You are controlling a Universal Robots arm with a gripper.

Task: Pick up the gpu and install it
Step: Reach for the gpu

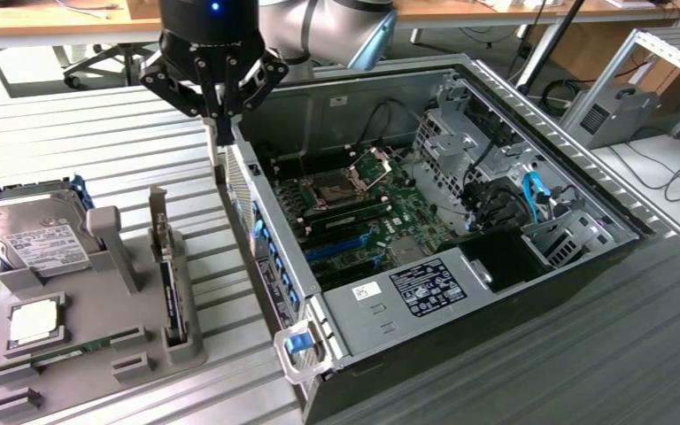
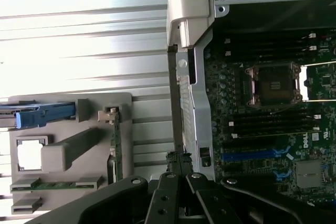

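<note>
GPU (image 1: 174, 290), a thin green card with a silver bracket at its far end, stands on edge in the grey holder (image 1: 104, 314) at the exterior view's left. Gripper (image 1: 220, 113), fingers pressed together and empty, hangs over the computer case (image 1: 494, 372) wall.

the gpu (image 1: 173, 292) stands edge-on, its fan face seemingly hidden.
</note>
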